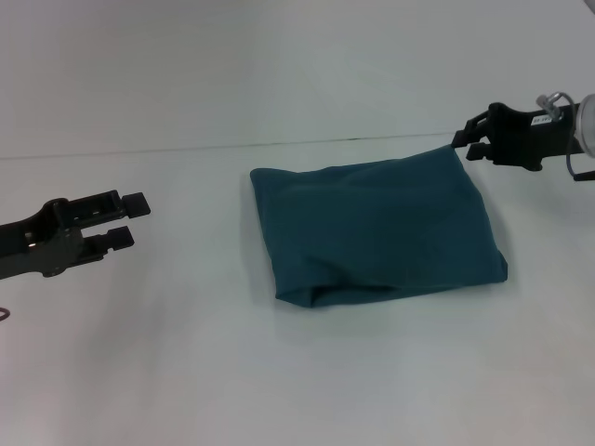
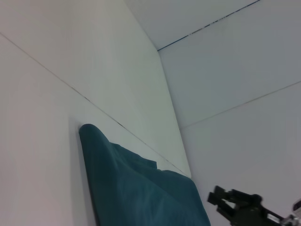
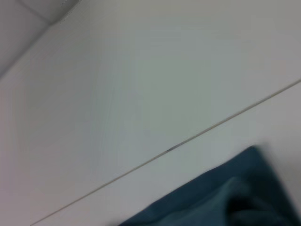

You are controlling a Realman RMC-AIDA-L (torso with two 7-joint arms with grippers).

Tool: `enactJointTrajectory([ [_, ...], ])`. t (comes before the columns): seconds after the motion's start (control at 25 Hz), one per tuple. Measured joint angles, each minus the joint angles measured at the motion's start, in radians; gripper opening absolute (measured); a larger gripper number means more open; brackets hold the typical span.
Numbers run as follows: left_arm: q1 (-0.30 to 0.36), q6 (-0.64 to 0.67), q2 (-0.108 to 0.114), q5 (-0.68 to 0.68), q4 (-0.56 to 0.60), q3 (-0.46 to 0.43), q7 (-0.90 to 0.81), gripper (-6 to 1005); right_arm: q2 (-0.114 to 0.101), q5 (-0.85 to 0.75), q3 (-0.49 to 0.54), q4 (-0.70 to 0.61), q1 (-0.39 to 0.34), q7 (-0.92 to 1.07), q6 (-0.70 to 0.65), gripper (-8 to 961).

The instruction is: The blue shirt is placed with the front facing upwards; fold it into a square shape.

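The blue shirt lies folded into a rough square on the white table; only plain teal cloth shows, and the lettering and neckline are hidden. My left gripper is open and empty, well to the left of the shirt and clear of it. My right gripper is open and empty, right beside the shirt's far right corner. The shirt also shows in the left wrist view, with the right gripper beyond it. The right wrist view shows the shirt's corner.
The table's far edge runs just behind the shirt, against a white wall. Bare table surface surrounds the shirt in front and on the left.
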Motion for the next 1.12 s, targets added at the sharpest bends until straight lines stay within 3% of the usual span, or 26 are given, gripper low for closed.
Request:
enactJointTrajectory([
  [0.2, 0.001, 0.000, 0.000, -0.001, 0.000, 0.000, 0.000, 736, -0.006, 0.067, 0.003, -0.053, -0.019, -0.008, -0.118, 301],
  [0.36, 0.002, 0.000, 0.000, -0.001, 0.000, -0.007, 0.000, 736, 0.002, 0.087, -0.008, 0.006, -0.011, -0.035, -0.143, 297],
  [0.56, 0.001, -0.005, 0.000, -0.002, 0.000, -0.009, 0.000, 736, 0.008, 0.073, -0.044, 0.108, 0.002, -0.067, -0.029, 294],
  [0.88, -0.003, -0.007, 0.000, -0.003, -0.002, -0.008, -0.001, 735, 0.015, -0.088, -0.082, 0.121, -0.002, 0.011, 0.139, 291],
  [1.12, -0.006, -0.008, 0.000, -0.002, -0.002, -0.009, -0.006, 735, 0.008, 0.003, -0.048, -0.022, -0.016, 0.009, -0.031, 290],
])
